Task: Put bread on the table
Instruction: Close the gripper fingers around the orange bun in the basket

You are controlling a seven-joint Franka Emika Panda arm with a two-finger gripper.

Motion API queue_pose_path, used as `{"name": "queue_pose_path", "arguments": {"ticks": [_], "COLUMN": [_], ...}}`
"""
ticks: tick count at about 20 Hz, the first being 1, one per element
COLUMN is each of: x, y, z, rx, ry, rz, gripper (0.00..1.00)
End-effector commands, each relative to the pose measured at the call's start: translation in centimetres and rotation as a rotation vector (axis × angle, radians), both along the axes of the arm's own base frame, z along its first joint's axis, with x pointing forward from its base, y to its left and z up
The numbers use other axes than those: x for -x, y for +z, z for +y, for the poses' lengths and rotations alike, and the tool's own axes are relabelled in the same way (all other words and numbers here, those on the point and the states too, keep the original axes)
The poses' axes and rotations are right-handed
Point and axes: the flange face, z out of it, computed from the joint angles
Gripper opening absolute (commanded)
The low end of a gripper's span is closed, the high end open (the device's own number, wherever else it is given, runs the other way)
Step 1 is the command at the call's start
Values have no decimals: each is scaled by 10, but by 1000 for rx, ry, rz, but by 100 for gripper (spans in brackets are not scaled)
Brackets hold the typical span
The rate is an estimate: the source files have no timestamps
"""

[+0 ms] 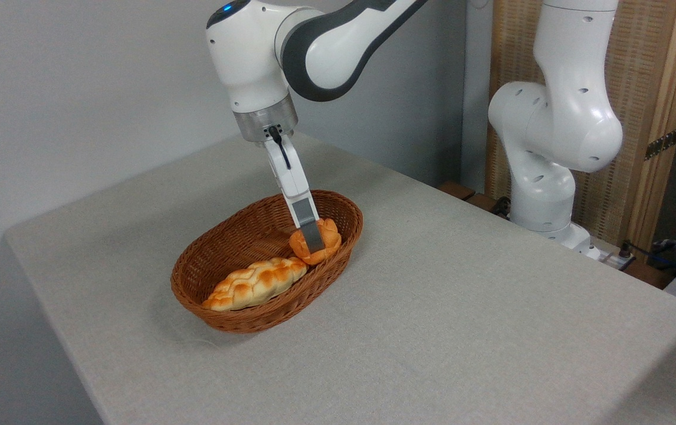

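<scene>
The bread point(327, 237), a small round orange-brown bun, is at the right end of the brown wicker basket point(238, 319), at about rim height. My gripper point(313, 243) reaches down from above into the basket, and its near grey finger point(311, 231) lies across the bun's front. The far finger is hidden behind the bun, and the jaws are wide open, just starting to close. Whether the bun rests on the basket floor or is raised a little I cannot tell. The table point(462, 307) is covered in light grey-beige cloth.
A long pale braided loaf point(255, 283) lies in the basket's front left part. The arm's white base point(550, 177) stands at the table's far right edge, with a wooden panel behind it. Bare cloth surrounds the basket on all sides.
</scene>
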Motion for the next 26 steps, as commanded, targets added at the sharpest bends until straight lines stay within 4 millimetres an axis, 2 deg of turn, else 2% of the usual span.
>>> {"name": "queue_pose_path", "arguments": {"ticks": [1,18,26], "x": [1,2,1], "y": [-3,-3,1], "z": [-1,-2,-1], "rx": [-6,-5,-3], "ry": [-12,-15,-8], "rz": [-9,-7,-6], "gripper": [37,37,24]}}
